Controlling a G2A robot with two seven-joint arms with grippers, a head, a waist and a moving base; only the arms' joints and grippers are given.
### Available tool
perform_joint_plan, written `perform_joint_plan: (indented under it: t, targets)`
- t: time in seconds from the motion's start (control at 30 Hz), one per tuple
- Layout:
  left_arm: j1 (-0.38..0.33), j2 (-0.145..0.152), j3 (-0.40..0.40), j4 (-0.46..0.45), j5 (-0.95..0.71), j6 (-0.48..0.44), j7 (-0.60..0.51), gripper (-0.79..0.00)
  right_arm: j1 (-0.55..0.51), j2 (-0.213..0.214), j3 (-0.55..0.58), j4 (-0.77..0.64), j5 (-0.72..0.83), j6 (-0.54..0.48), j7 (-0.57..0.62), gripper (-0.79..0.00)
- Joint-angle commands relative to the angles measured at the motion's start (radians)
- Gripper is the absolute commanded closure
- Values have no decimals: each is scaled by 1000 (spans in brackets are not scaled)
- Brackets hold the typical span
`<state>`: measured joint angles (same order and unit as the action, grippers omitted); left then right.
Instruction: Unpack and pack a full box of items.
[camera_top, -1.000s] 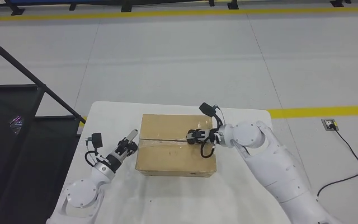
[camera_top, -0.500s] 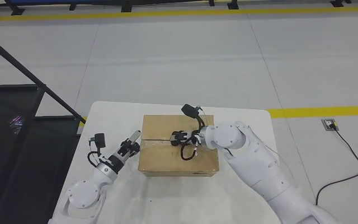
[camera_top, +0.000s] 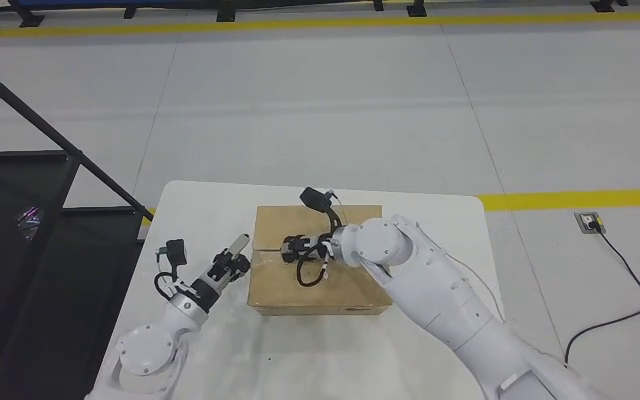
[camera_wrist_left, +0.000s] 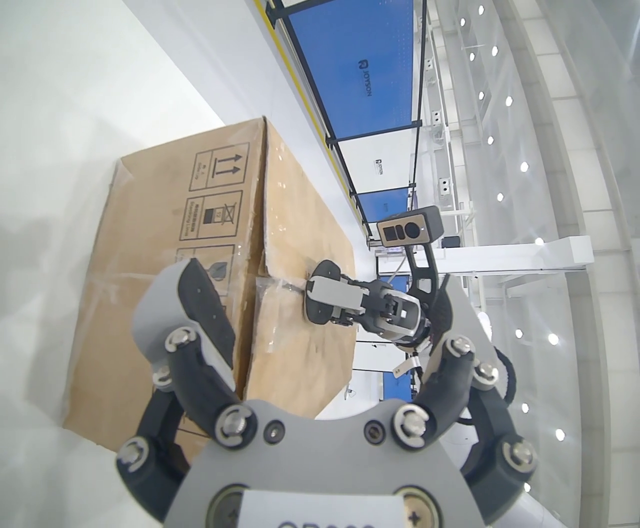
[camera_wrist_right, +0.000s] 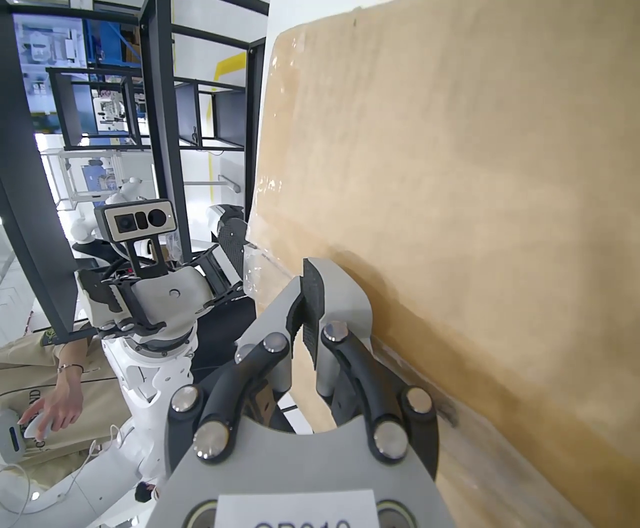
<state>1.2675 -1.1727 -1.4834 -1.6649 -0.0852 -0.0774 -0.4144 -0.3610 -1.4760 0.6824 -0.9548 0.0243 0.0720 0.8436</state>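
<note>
A closed cardboard box (camera_top: 280, 285) stands in the middle of the white table (camera_top: 420, 340), a taped seam running across its top. My right gripper (camera_top: 290, 248) lies on the box top along that seam, fingers shut with nothing seen between them (camera_wrist_right: 306, 295). It points toward the box's left end (camera_wrist_left: 312, 300). My left gripper (camera_top: 237, 258) hovers just off the box's left side, open and empty (camera_wrist_left: 317, 285). Its dark pads face the box's printed side wall (camera_wrist_left: 150, 250). From the right wrist, the left gripper (camera_wrist_right: 227, 250) shows beyond the box edge.
A black frame with dark fabric (camera_top: 40, 230) stands beside the table's left edge. Bare table surface lies in front of the box and to its right. A yellow line (camera_top: 560, 200) crosses the floor beyond.
My right gripper has slid along the seam across the box top toward the left end. The left gripper has barely shifted.
</note>
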Motion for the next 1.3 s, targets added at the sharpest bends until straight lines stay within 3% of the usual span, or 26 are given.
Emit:
perform_joint_plan:
  t: [0.0,0.23,0.4,0.93,1.27]
  targets:
    - [4,1,-8,-1,-6,-3,1,-785,9,-8,-5,21,16,-16,28,0]
    - [19,4,-41,-7,-23,-8,2,-785,27,-21,-6,64,21,-34,69,0]
    - [29,6,-57,-14,-30,-11,4,-785,26,-8,24,64,1,-24,103,0]
    - [46,9,-80,-36,-36,-16,-1,-785,-143,123,277,-170,-139,111,180,0]
    - [60,13,-114,-49,-53,-24,4,-785,-236,180,420,-267,-196,179,213,0]
